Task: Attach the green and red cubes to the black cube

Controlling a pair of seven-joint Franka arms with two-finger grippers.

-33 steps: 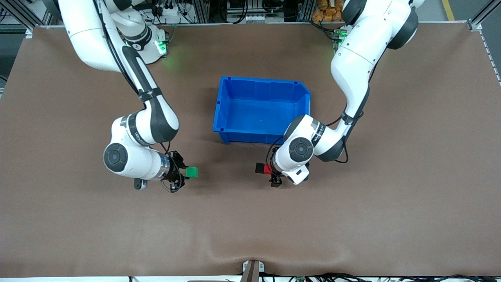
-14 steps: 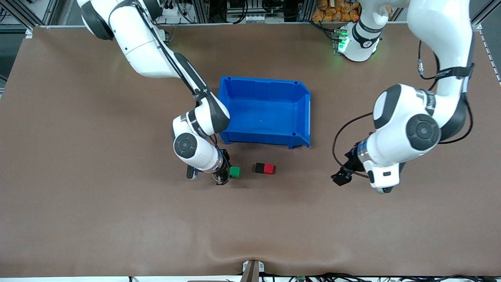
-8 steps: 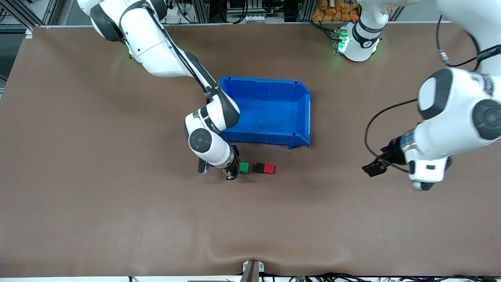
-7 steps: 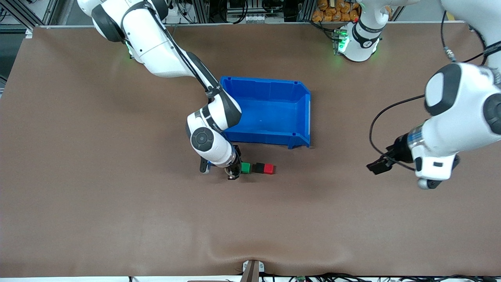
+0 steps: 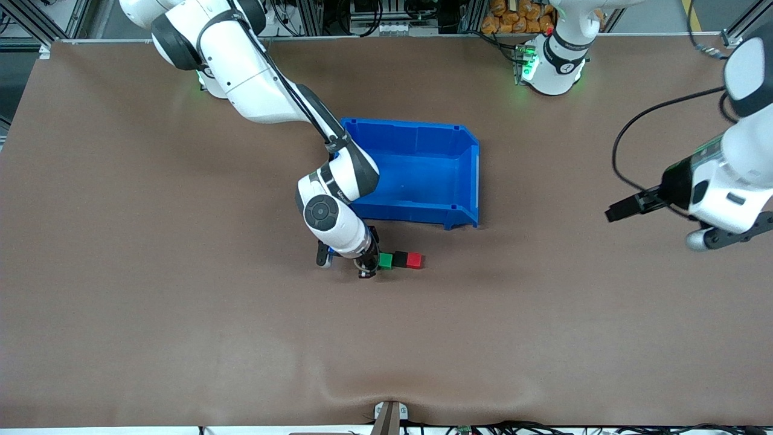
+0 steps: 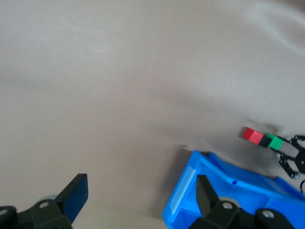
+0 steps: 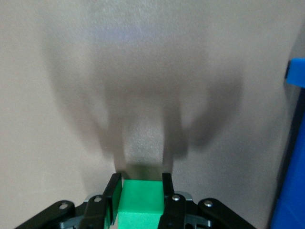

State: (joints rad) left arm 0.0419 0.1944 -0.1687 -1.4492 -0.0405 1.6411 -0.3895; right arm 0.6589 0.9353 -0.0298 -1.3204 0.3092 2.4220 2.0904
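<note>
The right hand (image 5: pixel 369 264) grips the green cube (image 5: pixel 385 260) low at the table, pressing it against the black cube (image 5: pixel 400 259), whose other face carries the red cube (image 5: pixel 414 260). The row runs along the table, just nearer the front camera than the blue bin (image 5: pixel 465 181). The left hand (image 5: pixel 622 210) moves away, spread wide and empty (no readable writing anywhere).

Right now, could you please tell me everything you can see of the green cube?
The green cube is small, bright green and plain, with smooth matte faces and sharp edges. It sits square and level, pinched between the shut fingers of the right gripper. Its free side meets the black cube, which has the red cube on its other face, making one straight row. The row lies nearer the front camera than the blue bin.
</note>
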